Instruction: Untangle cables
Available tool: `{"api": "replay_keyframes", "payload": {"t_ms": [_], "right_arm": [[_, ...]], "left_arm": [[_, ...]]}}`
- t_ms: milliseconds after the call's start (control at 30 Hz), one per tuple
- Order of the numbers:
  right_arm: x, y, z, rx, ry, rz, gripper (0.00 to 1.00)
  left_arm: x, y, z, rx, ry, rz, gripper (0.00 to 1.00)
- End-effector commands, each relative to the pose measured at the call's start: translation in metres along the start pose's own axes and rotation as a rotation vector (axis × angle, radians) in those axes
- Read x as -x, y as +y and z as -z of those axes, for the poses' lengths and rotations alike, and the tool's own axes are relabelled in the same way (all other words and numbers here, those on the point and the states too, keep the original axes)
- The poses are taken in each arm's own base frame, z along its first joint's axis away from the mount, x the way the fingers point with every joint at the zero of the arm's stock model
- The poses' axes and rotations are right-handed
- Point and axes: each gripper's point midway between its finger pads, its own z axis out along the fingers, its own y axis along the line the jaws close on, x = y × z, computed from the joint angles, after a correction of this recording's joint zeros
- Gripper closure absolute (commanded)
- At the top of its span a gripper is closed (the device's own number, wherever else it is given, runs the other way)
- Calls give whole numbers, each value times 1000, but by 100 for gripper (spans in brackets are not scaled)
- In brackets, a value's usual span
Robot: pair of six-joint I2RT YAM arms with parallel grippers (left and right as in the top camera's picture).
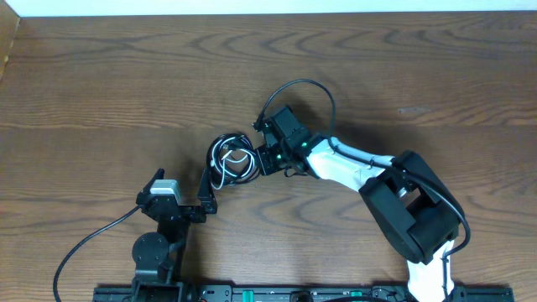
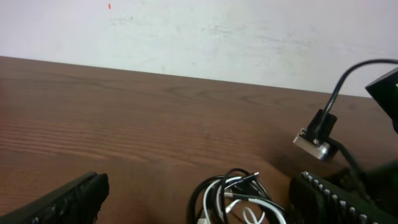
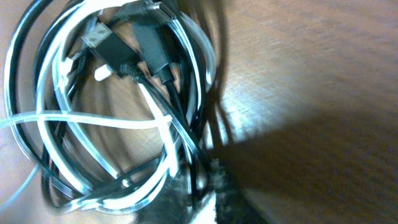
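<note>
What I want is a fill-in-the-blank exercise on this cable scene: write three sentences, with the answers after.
1. Most cables in the bundle are black; one is ___.
2. The left pincer is ___, not shut, with nothing between its fingers.
3. In the overhead view, the right pincer sits at the bundle's ___ side.
Answers: white; open; right.

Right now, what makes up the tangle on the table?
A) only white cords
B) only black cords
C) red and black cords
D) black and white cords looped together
D: the right wrist view shows a white cord looping among several black cords in one bundle.
</note>
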Motion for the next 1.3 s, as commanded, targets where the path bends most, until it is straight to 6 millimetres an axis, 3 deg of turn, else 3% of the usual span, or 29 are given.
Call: {"api": "replay_keyframes", "payload": {"t_ms": [0,133,233,367,600,800,900,1067,1267], "right_arm": [[-15,0,3,68,60,-43,61],[-17,9,7,153,89,-56,46],[-19,23,15,269,119,-38,43],[-15,27,27,364,127,-42,41],[2,28,53,452,88,-29,55],[16,32,70,447,26,22,84],[13,36,69,451,33,29,90],[4,28,50,310,45,21,69],[3,15,33,129,19,-22,68]], "left_arm": [[-16,-1,-1,-13,51,-7,2],[-16,-1,-1,-13,51,-7,2],[-16,-1,-1,-13,51,-7,2],[-16,-1,-1,-13,51,-7,2],[-16,-1,-1,-13,51,-7,2],[-16,-1,-1,-13,51,-7,2],[-16,-1,-1,-13,51,-7,2],[-4,8,-1,41,1,78,2],[-27,-14,0,-65,187,187,2]]}}
